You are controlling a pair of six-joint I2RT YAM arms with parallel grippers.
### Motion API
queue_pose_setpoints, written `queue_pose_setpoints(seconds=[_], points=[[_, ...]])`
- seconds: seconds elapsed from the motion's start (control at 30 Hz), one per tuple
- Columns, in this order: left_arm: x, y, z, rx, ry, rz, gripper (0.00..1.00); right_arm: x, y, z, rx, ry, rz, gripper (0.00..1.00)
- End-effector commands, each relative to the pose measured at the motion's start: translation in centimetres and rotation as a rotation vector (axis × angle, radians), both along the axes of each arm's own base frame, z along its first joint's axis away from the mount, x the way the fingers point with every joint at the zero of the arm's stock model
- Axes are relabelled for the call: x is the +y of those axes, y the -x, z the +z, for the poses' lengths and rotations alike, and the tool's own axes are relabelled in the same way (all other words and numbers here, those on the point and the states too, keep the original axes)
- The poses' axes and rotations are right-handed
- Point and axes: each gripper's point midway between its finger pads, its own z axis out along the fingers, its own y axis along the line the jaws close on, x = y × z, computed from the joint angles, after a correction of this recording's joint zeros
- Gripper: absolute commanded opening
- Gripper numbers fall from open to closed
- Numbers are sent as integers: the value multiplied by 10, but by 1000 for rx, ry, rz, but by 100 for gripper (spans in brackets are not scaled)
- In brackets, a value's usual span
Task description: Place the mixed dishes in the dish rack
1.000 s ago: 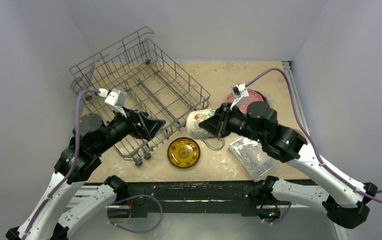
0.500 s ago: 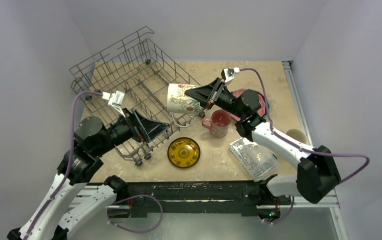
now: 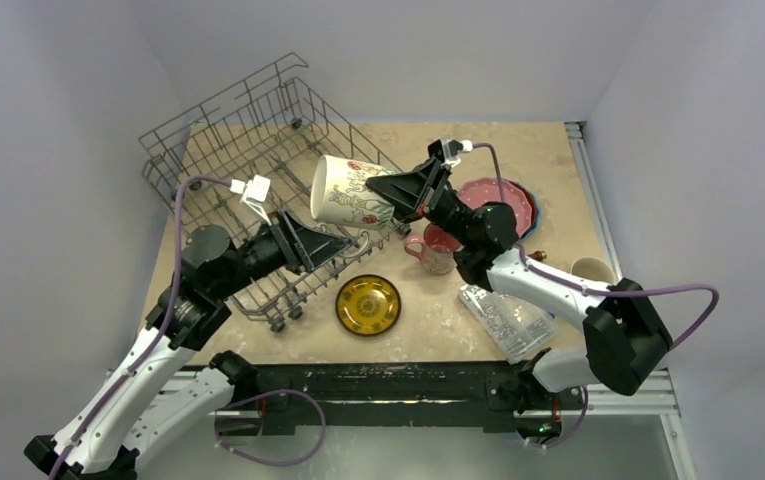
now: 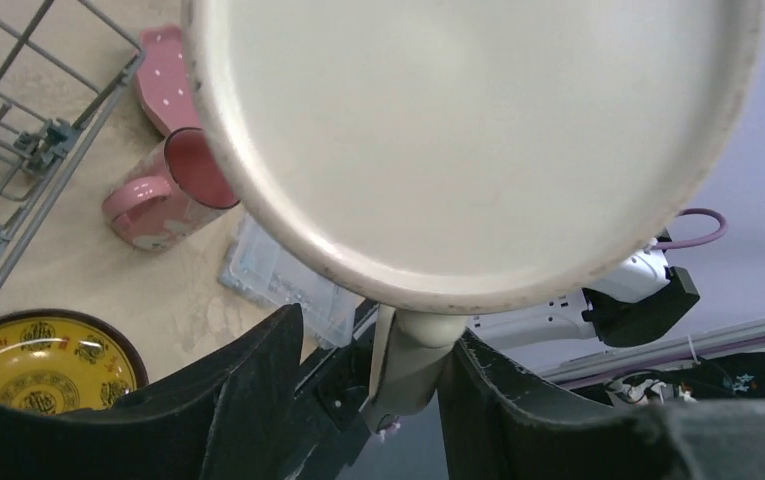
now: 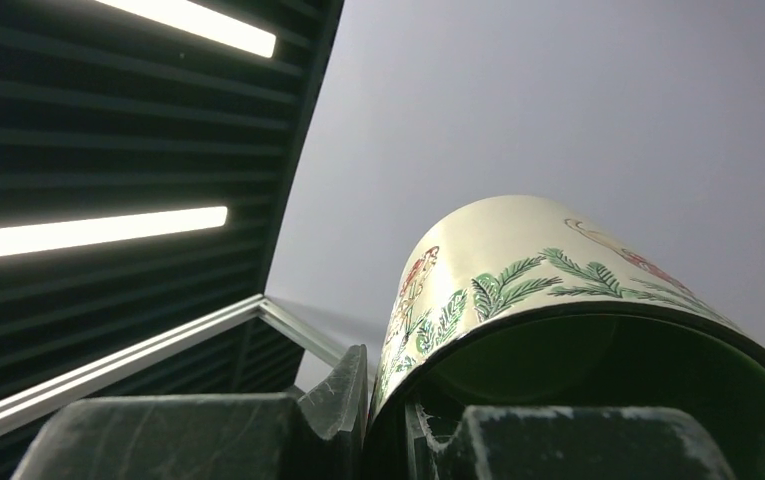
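Cream mug (image 3: 350,192) (aloft) in right fingers (image 5: 343,400)

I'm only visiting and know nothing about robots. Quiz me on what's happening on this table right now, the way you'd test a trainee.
1. Which thing does the right gripper pinch by its rim? A) a blue bowl B) the cream mug C) a fork
2. True or false: the yellow plate already stands inside the dish rack.
3. Fill in the blank: the left gripper has its fingers on either side of the mug's ____.

Key: 1 B. 2 False. 3 handle.
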Motion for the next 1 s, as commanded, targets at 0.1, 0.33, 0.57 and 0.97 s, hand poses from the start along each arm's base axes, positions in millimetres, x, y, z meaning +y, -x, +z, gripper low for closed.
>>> queue_pose_setpoints(seconds=[0.1,0.33,0.57,0.97], points=[[8,-3,30,-104,41,44,36,-35,28,54,-89,-247,-12,0],[0,-4,37,-145,66,9,35,-33,25,51,-52,-283,-25,0],[-10,-8,45,-178,103,-35,21,-27,22,47,-18,-329,11,0],[31,-14,39,-133,-49,183,0,4,13,-8,17,-72,-52,72]])
